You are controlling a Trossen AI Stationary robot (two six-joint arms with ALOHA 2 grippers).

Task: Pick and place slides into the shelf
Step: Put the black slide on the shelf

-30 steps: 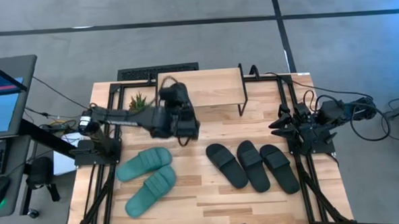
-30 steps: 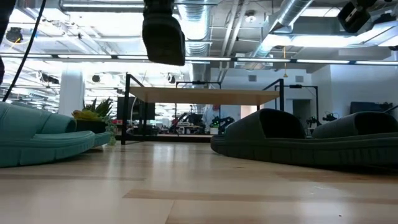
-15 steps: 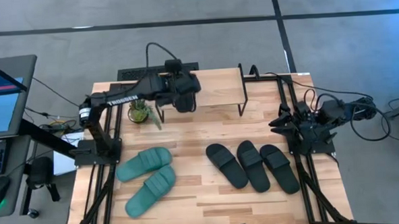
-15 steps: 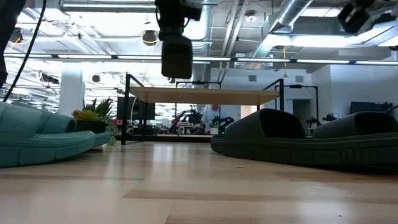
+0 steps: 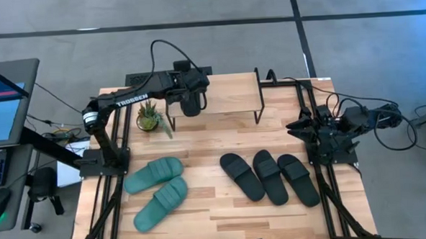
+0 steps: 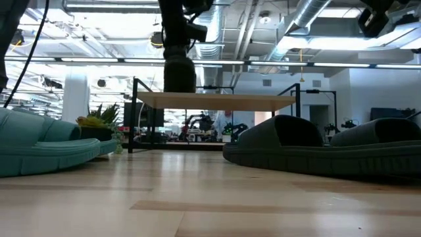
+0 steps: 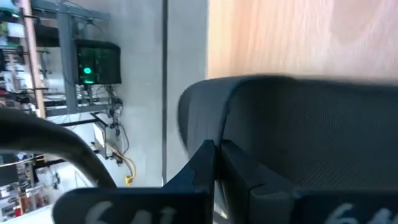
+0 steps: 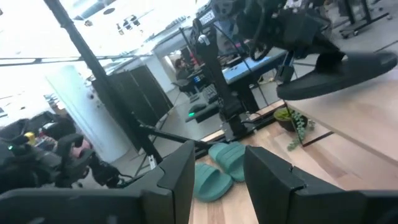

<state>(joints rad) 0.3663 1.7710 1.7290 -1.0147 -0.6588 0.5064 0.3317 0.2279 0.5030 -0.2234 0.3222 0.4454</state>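
Observation:
My left gripper (image 5: 189, 92) is shut on a black slide (image 6: 179, 72), which hangs above the left end of the shelf (image 5: 223, 94), a light board on thin black legs. The slide fills the left wrist view (image 7: 311, 124) and shows in the right wrist view (image 8: 339, 71). Three black slides (image 5: 270, 176) lie sole-down side by side on the table's right half. Two teal slides (image 5: 157, 188) lie on its left half. My right gripper (image 8: 217, 180) waits open at the table's right edge (image 5: 300, 126). My left gripper pinches a thin edge of the black slide (image 7: 214, 152) between its two shut fingers; whether that edge is strap or sole rim I cannot tell. The fingers slant down from the table's left side. The slide hangs below them, lifted clear of the shelf top.
A small potted plant (image 5: 149, 116) stands on the table just left of the shelf's left legs. Black frame rails (image 5: 104, 189) run along both side edges of the table. Bare wood lies between the shelf and the slides.
My left gripper has carried the black slide from over the table in front of the shelf toward the far edge. It now hangs over the shelf's left end. The wrist has turned and the slide with it. It stays shut on the slide.

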